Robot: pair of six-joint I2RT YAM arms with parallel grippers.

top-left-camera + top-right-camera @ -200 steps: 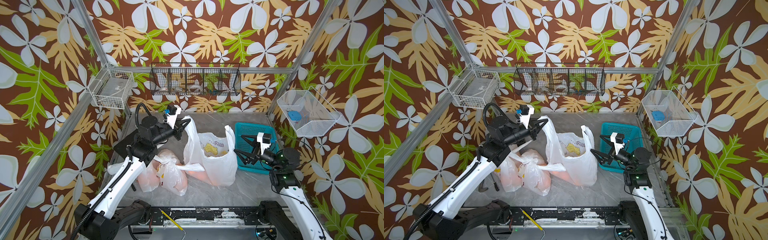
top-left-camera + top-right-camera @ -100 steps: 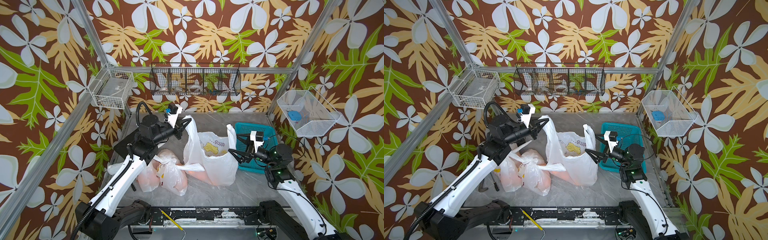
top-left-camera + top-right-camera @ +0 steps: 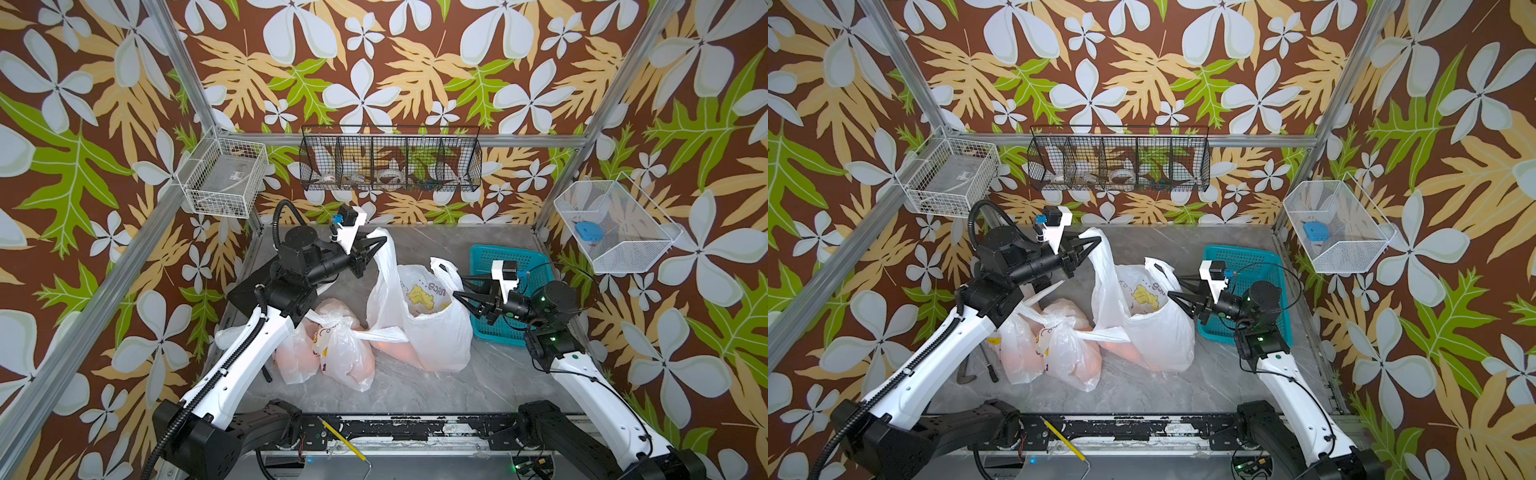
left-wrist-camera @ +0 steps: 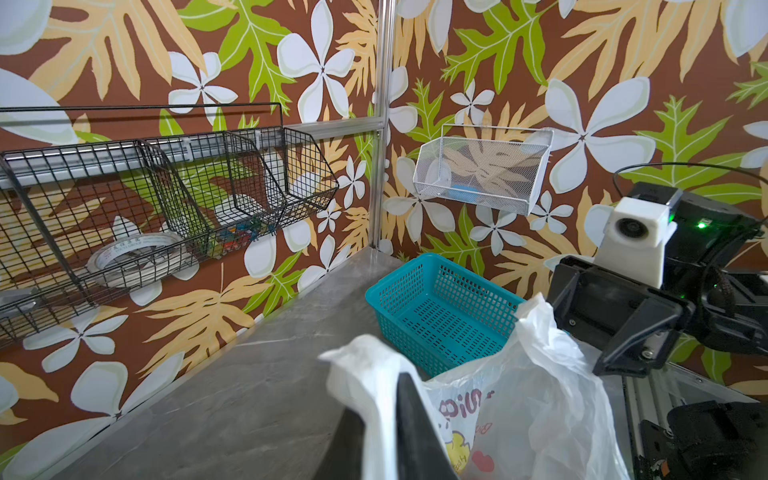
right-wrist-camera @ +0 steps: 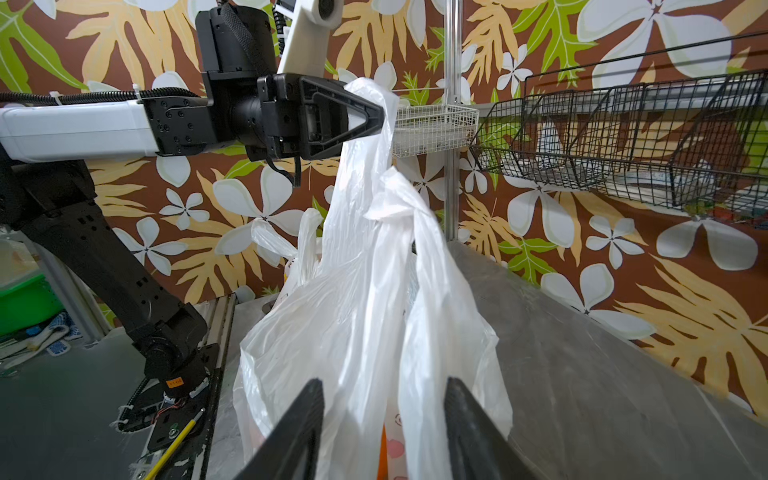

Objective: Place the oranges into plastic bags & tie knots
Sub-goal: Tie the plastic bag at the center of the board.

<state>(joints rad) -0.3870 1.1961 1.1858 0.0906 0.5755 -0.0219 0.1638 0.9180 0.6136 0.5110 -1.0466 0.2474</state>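
The plastic bags (image 3: 436, 340) are thin, translucent white film, crinkled and faintly glossy. The counter (image 3: 415, 390) looks like smooth grey stone, perhaps laminate. The basket (image 3: 486, 257) is teal moulded plastic; the wall rack (image 3: 390, 166) is black metal wire.

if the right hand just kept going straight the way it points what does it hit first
The open bag. The right hand points straight at it, and the bag's near handle stands just ahead, its film seemingly between the hand's fingers; exact depth is hard to judge.
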